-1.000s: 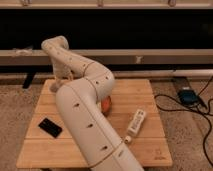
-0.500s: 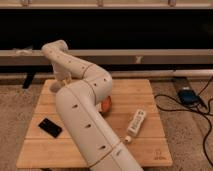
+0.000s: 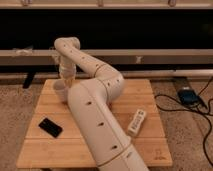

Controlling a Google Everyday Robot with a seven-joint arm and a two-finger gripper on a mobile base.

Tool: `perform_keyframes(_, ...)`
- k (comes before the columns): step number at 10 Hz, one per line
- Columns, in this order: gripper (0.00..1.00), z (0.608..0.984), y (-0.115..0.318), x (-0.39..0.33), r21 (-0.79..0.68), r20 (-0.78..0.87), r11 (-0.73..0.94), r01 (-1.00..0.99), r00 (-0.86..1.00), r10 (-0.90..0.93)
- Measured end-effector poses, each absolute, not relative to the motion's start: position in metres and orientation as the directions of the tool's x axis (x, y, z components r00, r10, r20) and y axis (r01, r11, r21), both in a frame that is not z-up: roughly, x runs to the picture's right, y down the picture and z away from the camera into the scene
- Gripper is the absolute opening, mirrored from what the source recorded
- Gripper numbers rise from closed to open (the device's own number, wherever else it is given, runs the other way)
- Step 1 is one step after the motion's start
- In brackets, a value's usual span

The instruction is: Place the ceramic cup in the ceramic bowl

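The white ceramic cup (image 3: pixel 60 91) stands upright on the back left part of the wooden table (image 3: pixel 150 147). My gripper (image 3: pixel 68 79) points down from the wrist, just above and to the right of the cup, close to its rim or touching it. The arm's thick white link crosses the middle of the table. The orange-brown ceramic bowl is hidden behind that link.
A black flat phone-like object (image 3: pixel 50 127) lies at the front left of the table. A long white remote-like bar (image 3: pixel 136 123) lies right of the arm. A blue device (image 3: pixel 187 95) with black cables lies on the carpet to the right. A dark shelf runs behind the table.
The wrist and gripper have shifted a little to the right over the back left of the table. The orange bowl that peeked out beside the arm is now covered.
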State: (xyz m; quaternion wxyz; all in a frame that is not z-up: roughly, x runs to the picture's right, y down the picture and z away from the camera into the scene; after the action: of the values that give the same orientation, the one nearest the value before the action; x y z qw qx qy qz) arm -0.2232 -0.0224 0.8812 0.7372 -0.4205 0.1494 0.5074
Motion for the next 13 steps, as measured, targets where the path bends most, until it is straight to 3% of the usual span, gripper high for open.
perform_keyframes(4, 0.00, 0.833, -0.029, -0.173, -0.484, -0.605, 0.106, -0.869, 0.419, 0.677)
perform_keyframes(8, 0.01, 0.811, -0.026, -0.115, -0.424, -0.595, 0.054, -0.904, 0.323, 0.736)
perform_keyframes(9, 0.07, 0.810, -0.024, -0.098, -0.385, -0.600, 0.029, -0.923, 0.273, 0.752)
perform_keyframes(10, 0.22, 0.812, -0.024, -0.078, -0.317, -0.604, -0.011, -0.948, 0.193, 0.774)
perform_keyframes(11, 0.27, 0.815, -0.023, -0.075, -0.294, -0.607, -0.021, -0.956, 0.170, 0.776)
perform_keyframes(13, 0.50, 0.828, -0.019, -0.070, -0.229, -0.622, -0.029, -0.973, 0.123, 0.773)
